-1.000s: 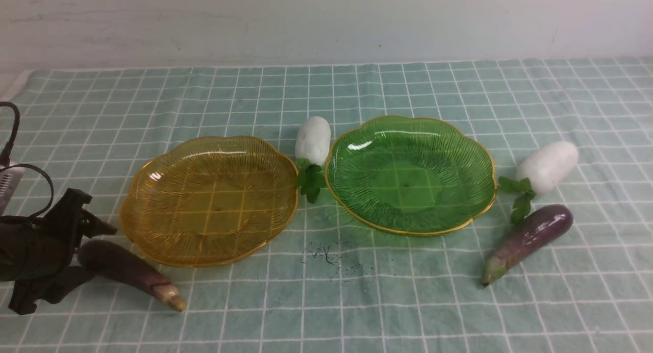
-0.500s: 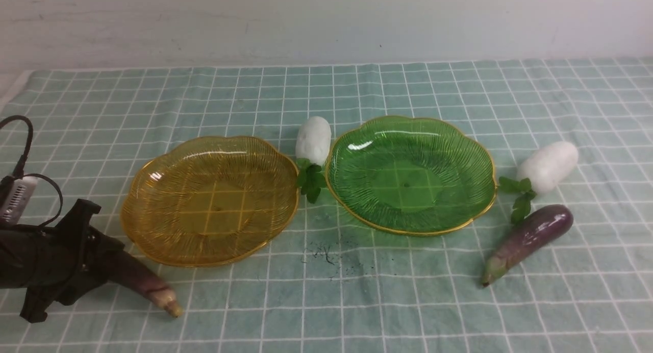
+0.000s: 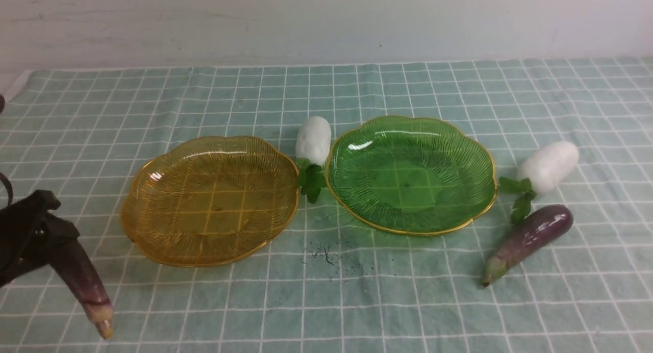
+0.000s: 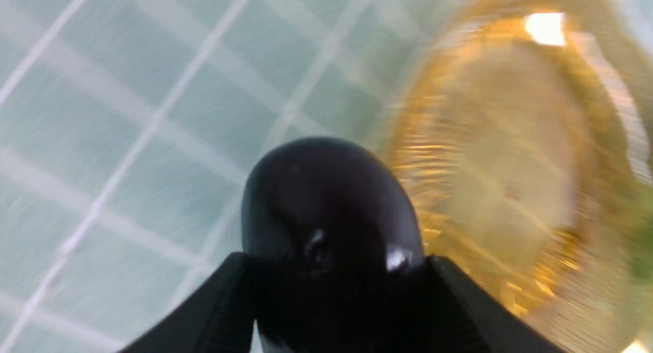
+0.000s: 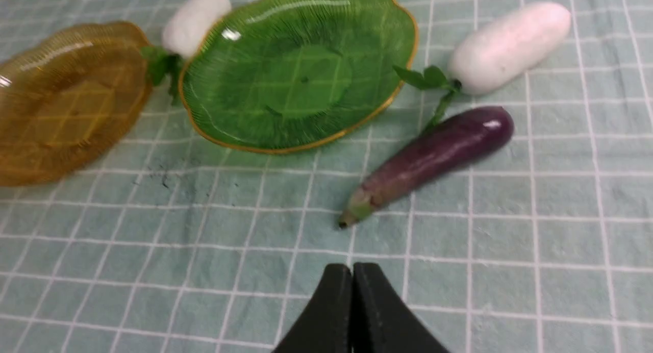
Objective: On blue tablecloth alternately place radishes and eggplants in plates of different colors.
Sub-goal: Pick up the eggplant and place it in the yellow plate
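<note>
Item: eggplant transfer, in progress. Front view: left claw (image 3: 48,238) at the near left edge of the tablecloth (image 3: 357,302), clamped on the fat end of the held eggplant (image 3: 81,281). The fruit hangs steeply from the claw, stem end lowest, and appears clear of the cloth. The amber plate (image 3: 168,230) is just beside it toward the middle and bare. The green plate (image 3: 449,154) is also bare. The middle radish (image 3: 313,139) lies between the two plates with its leaves at their rims. The right-hand radish (image 3: 548,165) and the second eggplant (image 3: 530,235) lie together beside the green plate. A dark smudge (image 3: 326,256) marks the cloth in front of the plates. Left wrist view: the dark rounded end of the held eggplant sits between the two black jaws and pokes out past them, with the amber plate blurred just beyond. Right wrist view: right claw (image 5: 352,312) closed on nothing, jaws pressed together, well above the cloth, with the second eggplant near, stem end toward it. Handling note, as judgement: the step is carriage to the amber plate. Raise enough for the dangling stem end to pass over the scalloped rim. Travel slowly, since a grip at one end lets the fruit swing. Lower over the plate's middle until the stem end rests, lay it down, then release.
</note>
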You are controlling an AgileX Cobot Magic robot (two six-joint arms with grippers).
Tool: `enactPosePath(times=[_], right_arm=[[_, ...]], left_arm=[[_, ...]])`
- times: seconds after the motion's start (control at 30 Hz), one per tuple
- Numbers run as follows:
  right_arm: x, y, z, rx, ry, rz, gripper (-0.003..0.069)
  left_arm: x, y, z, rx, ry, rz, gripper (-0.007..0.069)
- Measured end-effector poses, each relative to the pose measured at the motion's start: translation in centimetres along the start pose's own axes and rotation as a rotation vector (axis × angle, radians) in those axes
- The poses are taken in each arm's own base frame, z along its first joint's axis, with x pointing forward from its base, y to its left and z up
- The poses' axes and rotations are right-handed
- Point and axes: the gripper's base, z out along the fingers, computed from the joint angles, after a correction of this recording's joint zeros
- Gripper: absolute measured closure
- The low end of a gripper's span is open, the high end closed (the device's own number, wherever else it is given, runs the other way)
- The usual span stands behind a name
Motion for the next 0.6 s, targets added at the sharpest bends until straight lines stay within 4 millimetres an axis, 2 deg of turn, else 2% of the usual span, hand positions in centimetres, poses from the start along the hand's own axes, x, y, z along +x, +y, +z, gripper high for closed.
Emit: enactPosePath(times=[0.03, 0.1, 0.13, 0.17, 0.23, 0.3, 0.37, 0.43, 0.53, 0.57, 0.6], right_arm=[[-0.6, -0.1, 0.2, 0.013, 0.03, -0.001, 0.0673], [-2.0, -0.3, 1.0, 0.034, 0.092, -0.002, 0.0673], [-2.1, -0.4, 1.1, 0.039, 0.107, -0.004, 0.0673], [-3.2, -0.6, 2.0, 0.054, 0.168, -0.004, 0.0673], [-4.2, -0.9, 3.2, 0.062, 0.224, 0.006, 0.0673], [-5.7, -1.4, 5.7, 0.074, 0.3, 0.019, 0.0673], [-6.1, -1.7, 6.6, 0.081, 0.323, 0.027, 0.0673], [-7.2, -3.4, 9.7, 0.101, 0.398, 0.106, 0.0673], [-7.6, -5.2, 12.6, 0.097, 0.455, 0.221, 0.0673], [-7.6, -6.1, 14.4, 0.081, 0.491, 0.29, 0.0673], [-7.5, -6.3, 14.9, 0.077, 0.501, 0.304, 0.0673]], left_arm=[[-0.3, -0.7, -0.3, 0.021, -0.004, 0.034, 0.0253], [-1.6, -3.5, -1.6, 0.102, -0.023, 0.157, 0.0253], [-1.7, -3.8, -1.8, 0.114, -0.02, 0.17, 0.0253], [-2.6, -6.2, -2.4, 0.172, -0.033, 0.273, 0.0253], [-3.2, -8.3, -2.8, 0.212, -0.038, 0.359, 0.0253], [-3.7, -11.5, -3.0, 0.258, -0.041, 0.501, 0.0253], [-3.8, -12.6, -2.9, 0.269, -0.036, 0.554, 0.0253], [-3.8, -14.9, -1.5, 0.276, 0.001, 0.679, 0.0253], [-3.6, -16.1, 0.0, 0.274, 0.038, 0.741, 0.0253], [-3.3, -16.6, 1.5, 0.27, 0.072, 0.771, 0.0253], [-3.3, -16.7, 1.7, 0.271, 0.075, 0.772, 0.0253]])
